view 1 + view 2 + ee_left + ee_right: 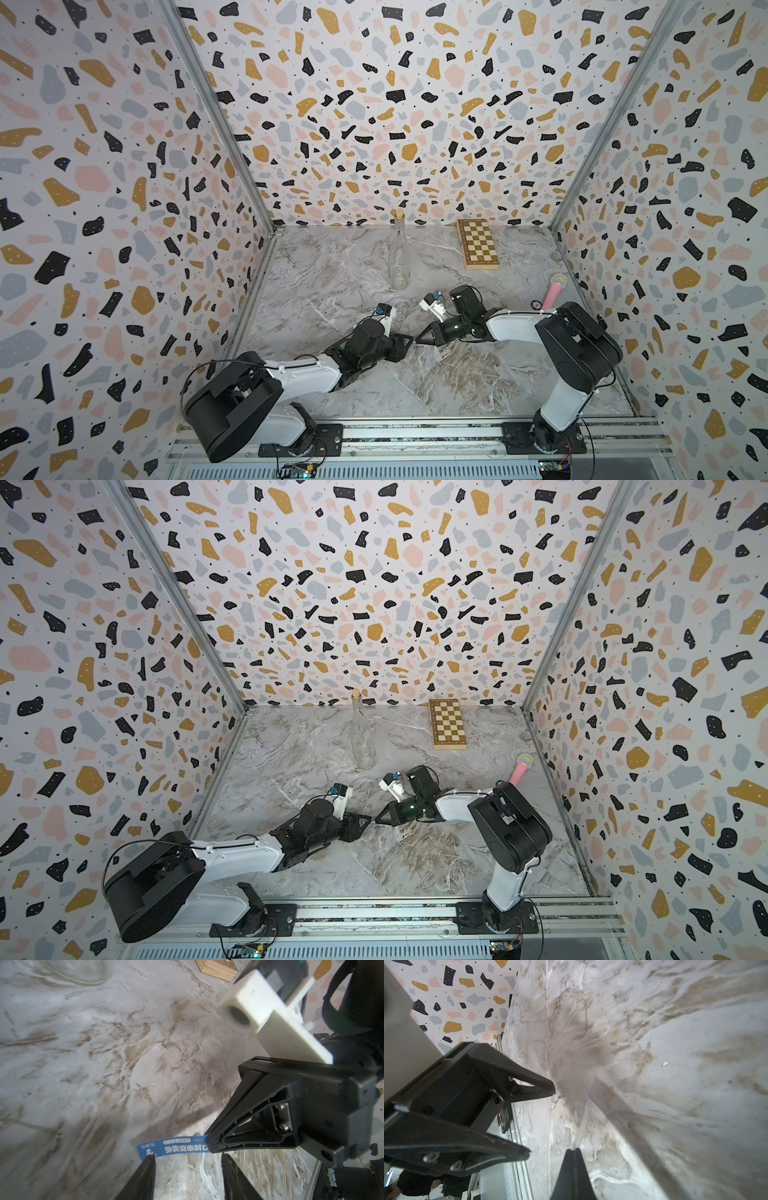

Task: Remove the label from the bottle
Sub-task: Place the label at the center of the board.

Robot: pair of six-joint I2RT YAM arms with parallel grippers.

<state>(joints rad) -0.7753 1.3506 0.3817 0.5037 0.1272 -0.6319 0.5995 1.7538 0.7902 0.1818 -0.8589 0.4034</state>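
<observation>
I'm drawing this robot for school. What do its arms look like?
The left arm and right arm have white links, chunky black joints and thin black cables. The left tool and right tool are black, triangular and pointed.

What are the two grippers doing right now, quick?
Left gripper: open, gripping nothing.
Right gripper: shut on the label.

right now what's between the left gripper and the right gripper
The label, blue, bridges that gap: the right gripper is shut on one end, the other end reaches the open left gripper. Left wrist view shows it.
</observation>
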